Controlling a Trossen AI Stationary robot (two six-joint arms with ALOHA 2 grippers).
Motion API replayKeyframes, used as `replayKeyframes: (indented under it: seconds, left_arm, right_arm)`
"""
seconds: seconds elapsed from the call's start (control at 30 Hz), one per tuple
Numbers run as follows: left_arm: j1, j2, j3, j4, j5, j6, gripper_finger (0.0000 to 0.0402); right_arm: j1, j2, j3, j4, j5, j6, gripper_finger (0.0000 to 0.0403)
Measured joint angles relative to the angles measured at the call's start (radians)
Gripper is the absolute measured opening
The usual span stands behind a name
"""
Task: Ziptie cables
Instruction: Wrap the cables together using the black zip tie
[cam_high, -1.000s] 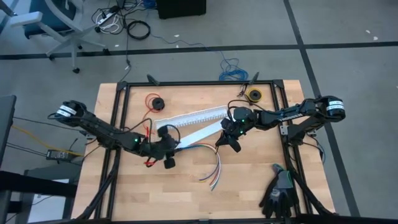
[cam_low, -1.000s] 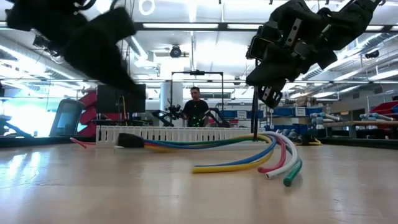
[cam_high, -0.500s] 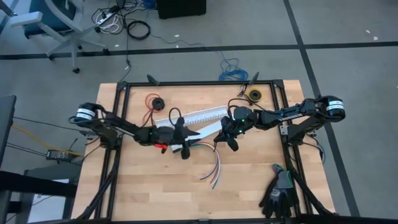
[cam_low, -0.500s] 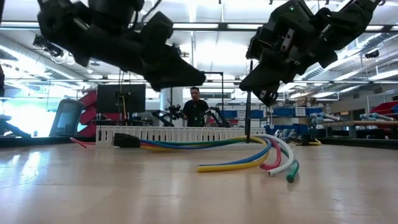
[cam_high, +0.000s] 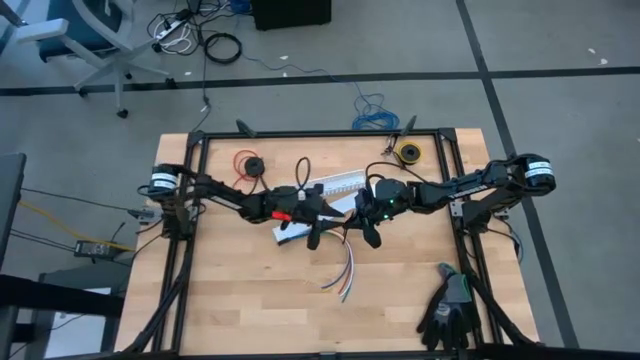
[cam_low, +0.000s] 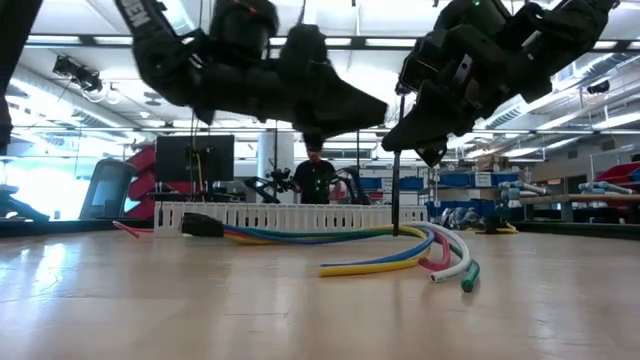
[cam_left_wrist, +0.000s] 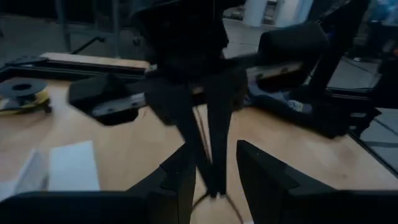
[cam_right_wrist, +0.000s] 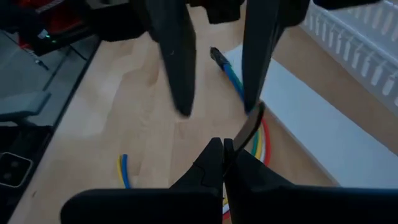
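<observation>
Over the middle of the table (cam_high: 210, 300) the two arms meet, a little nearer the far edge than the near one; the right hand (cam_right_wrist: 225, 163) is pressed together on the ziptie (cam_low: 396, 205), which hangs straight down from it as a thin dark strip, its lower part looped round the cables (cam_low: 400, 250); the cables lie on the wood in a loose curve, one end beside the white plastic channel (cam_low: 280, 215) and the free ends fanned out toward the near side; the left hand (cam_left_wrist: 214, 165), fingers spread, hovers just left of the right one, close to the strip but not gripping anything I can see. I'd judge this the handover or threading step, with the ziptie already looped round the bundle; the next move calls for the left hand to catch the strip's free end cleanly, so it can be pulled tight round the wires without scattering them.
</observation>
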Motion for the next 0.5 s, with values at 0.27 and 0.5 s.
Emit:
replayKeyframes:
  seconds: [0.27,0.5]
  left_arm:
    - [0.019,0.069,0.115,-0.036,0.073,0.008,0.0094]
    - [0.022,0.07,0.122,-0.053,0.085,0.03,0.0072]
  right_arm:
    - [0.002,0.0,0.0,-0.006,0.008,0.0,0.0]
    - [0.003,0.0,0.0,-0.009,0.007,0.0,0.0]
